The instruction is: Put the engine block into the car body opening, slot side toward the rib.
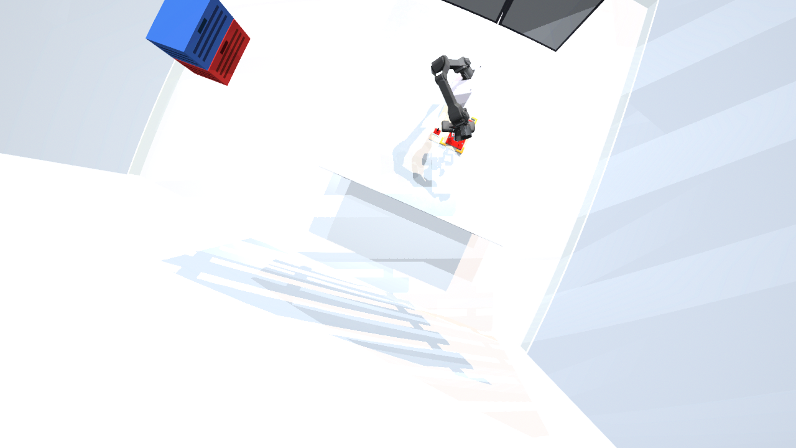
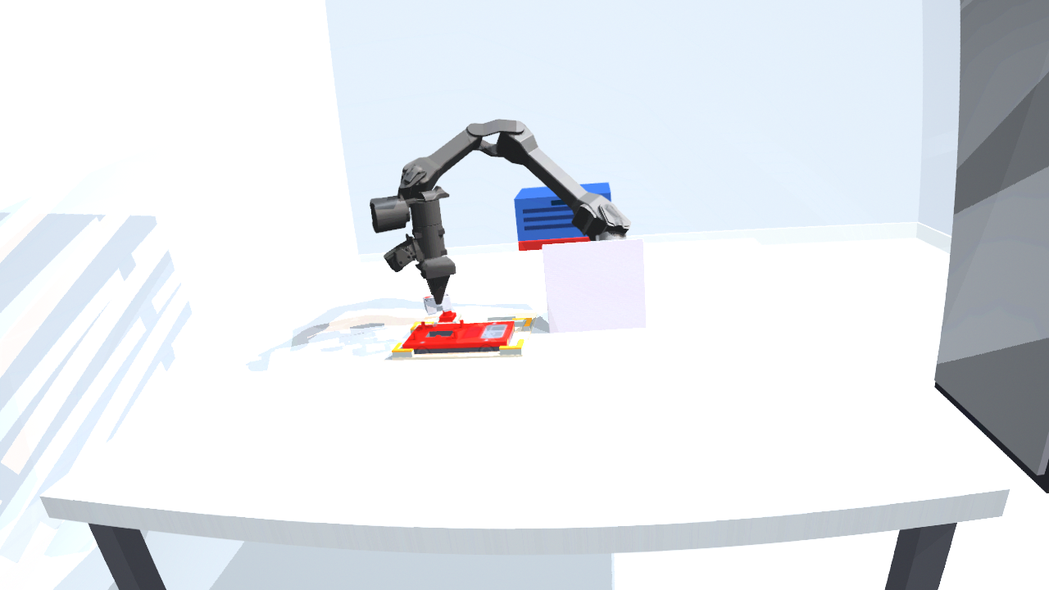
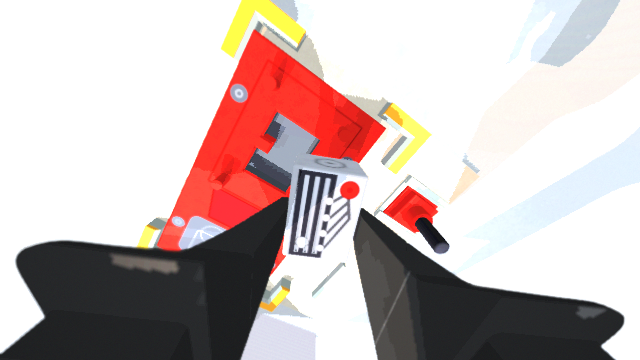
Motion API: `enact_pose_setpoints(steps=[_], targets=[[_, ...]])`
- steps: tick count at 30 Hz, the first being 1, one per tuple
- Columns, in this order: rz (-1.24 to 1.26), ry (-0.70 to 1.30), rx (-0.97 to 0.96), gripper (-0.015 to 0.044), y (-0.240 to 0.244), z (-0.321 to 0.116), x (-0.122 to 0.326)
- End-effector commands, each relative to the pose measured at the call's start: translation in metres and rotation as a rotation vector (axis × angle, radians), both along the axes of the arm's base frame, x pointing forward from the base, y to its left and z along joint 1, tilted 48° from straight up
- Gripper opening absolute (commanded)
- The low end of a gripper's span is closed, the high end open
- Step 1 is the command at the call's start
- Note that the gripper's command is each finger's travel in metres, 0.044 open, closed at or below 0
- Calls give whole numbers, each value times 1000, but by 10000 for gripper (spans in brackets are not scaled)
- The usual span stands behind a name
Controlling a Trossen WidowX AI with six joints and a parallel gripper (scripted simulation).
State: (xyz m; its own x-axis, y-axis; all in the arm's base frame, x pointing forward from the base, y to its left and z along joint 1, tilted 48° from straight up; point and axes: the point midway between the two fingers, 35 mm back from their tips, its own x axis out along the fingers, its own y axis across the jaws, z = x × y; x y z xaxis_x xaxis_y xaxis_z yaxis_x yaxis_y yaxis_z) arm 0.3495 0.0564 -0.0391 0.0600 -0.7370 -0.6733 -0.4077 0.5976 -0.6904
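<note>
The engine block (image 3: 325, 210) (image 2: 433, 306), white with dark stripes and a red dot on top, hangs between the fingers of my gripper (image 3: 321, 209) (image 2: 439, 301), which is shut on it. The red car body (image 3: 200, 170) (image 2: 469, 337) (image 1: 456, 144) lies flat below. Its opening (image 3: 295, 142) (image 2: 440, 333) shows in the wrist view, with a small red rib (image 3: 268, 143) sticking in from one side. The block is above the car body's level and covers part of the opening's near edge in the wrist view. The slot side of the block cannot be made out.
Yellow-topped corner brackets (image 3: 415, 135) (image 2: 401, 351) surround the car body. Thin red pegs rise from it around the opening. A red part with a black upright handle (image 3: 432, 235) stands beside it. A pale upright panel (image 2: 594, 286) stands near the arm's base. Blue crate (image 1: 186, 25) (image 2: 542, 216) sits farther off.
</note>
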Motion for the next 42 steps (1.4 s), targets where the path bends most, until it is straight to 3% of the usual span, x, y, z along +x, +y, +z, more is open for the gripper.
enact_pose_setpoints(steps=[1,12,18,42], targets=[[-94,-97,9,0,4,-12,-1],[-290,-311,25,0,10,-34,-4],[-336,-362,29,157,10,-34,-4],[-259,-278,22,159,10,-35,-5]])
